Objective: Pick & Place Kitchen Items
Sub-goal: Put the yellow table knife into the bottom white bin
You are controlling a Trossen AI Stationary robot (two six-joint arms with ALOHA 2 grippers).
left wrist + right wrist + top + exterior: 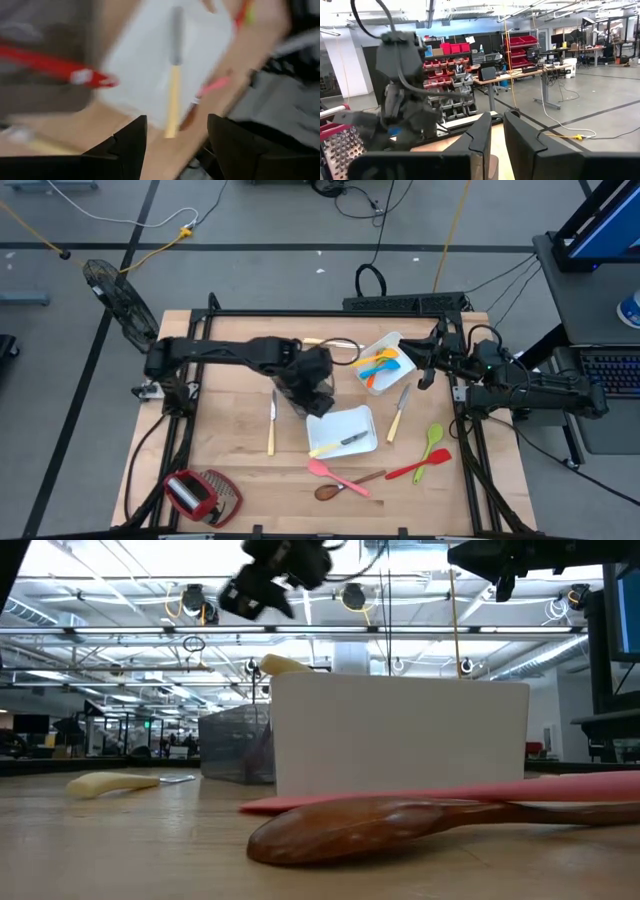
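Note:
A pale-handled knife [340, 444] lies in the near white tray [345, 420]; the left wrist view shows it [173, 95] lengthwise on the tray floor, and the low view shows its handle end [285, 665] over the rim. My left gripper [318, 385] [177, 150] hovers open above the tray's far left corner, holding nothing. A second tray [385, 362] at the far side holds blue, orange and yellow utensils. My right gripper [428, 370] [497, 135] waits raised at the far right, shut with nothing between its fingers.
Loose on the table lie three more knives [271, 423] [399, 412], a green spoon [432, 442], a red spatula [420, 468], a pink spoon [335, 473] and a wooden spoon [345, 486]. A red-and-mesh gadget [200, 495] sits near left. A grey bin [235, 745] stands under my left arm.

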